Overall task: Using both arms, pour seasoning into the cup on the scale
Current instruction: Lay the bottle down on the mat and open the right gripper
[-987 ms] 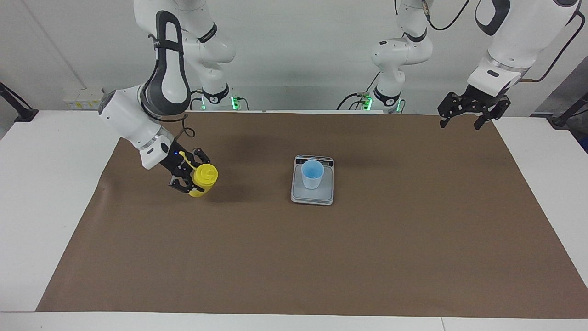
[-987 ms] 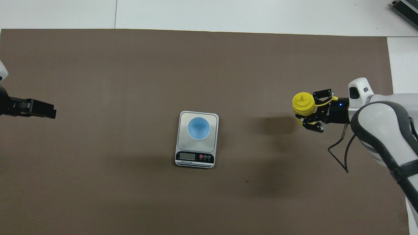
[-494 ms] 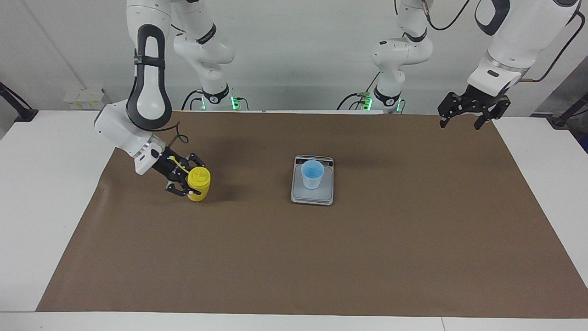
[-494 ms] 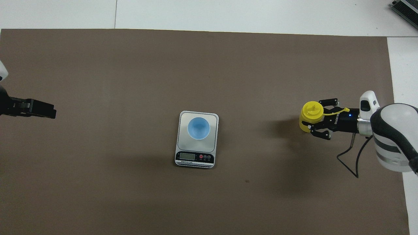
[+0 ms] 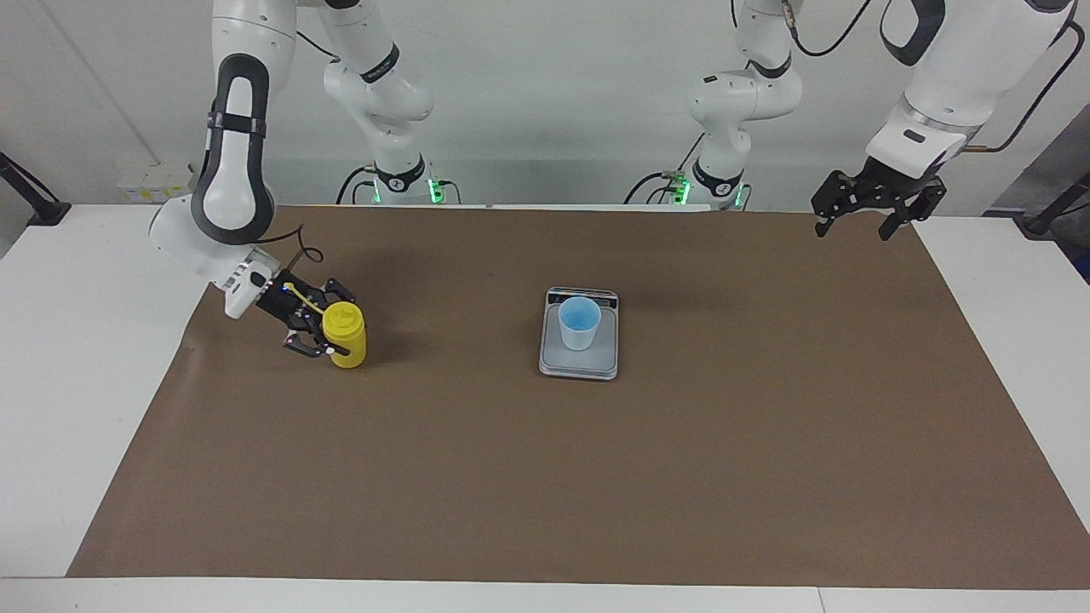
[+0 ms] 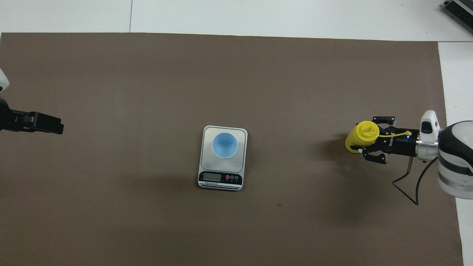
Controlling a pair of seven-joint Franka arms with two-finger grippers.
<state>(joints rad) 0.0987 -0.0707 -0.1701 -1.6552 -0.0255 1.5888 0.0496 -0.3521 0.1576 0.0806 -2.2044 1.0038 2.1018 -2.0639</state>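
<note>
Yellow seasoning (image 5: 346, 335) tilted in right gripper above mat; blue cup (image 5: 579, 323) on scale (image 5: 580, 357)

- A large brown rectangular paper mat (image 5: 596, 477) lies flat over most of the tabletop, its long edges running between the two ends of the table.
- A white table (image 5: 77, 358) shows as bare margins around the mat on all sides.
- A pale grey-white wall (image 5: 545, 102) rises at the robots' edge of the table.
- A grey ribbed object (image 6: 460, 11) sits at the corner of the overhead view, cut off by the frame; what it is cannot be told.
</note>
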